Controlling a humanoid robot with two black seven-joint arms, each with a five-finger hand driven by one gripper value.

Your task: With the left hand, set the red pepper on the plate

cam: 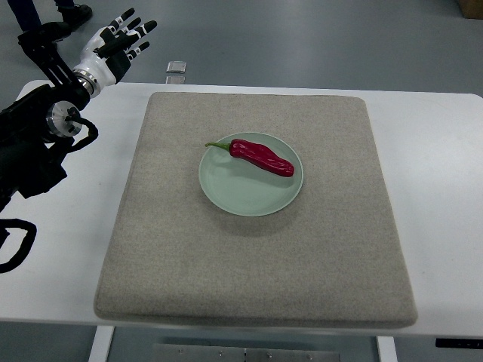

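Looks basically done here. Red pepper (261, 157) lying on the pale green plate (241, 197), upper half of it, stem tip poking just past the rim toward the left. Long axis running diagonal, stem end up-left, fat end down-right. Plate sitting roughly mid-way on the grey felt mat (256, 256), mat on the white tabletop (438, 188).

Left hand (115, 47) way off at the top-left corner, past the mat's edge and hanging over the tabletop's back corner. Fingers (134, 27) spread and straight, holding nothing, pointing up and to the right. Well apart from the pepper, which lies down and to the right of the palm. No right arm anywhere in view, so left is the only one in play anyway.

Judging from that: placing step finished, nothing left but parking the arm. If another grab were needed, would mean reaching down-right across the mat and coming in across that diagonal, not along it. Pepper resting well inside the rim apart from the stem, so no real risk of rolling off.

Someone's shoes (66, 16) visible on the floor at top-left, small metal plate thing (176, 69) behind the tabletop.
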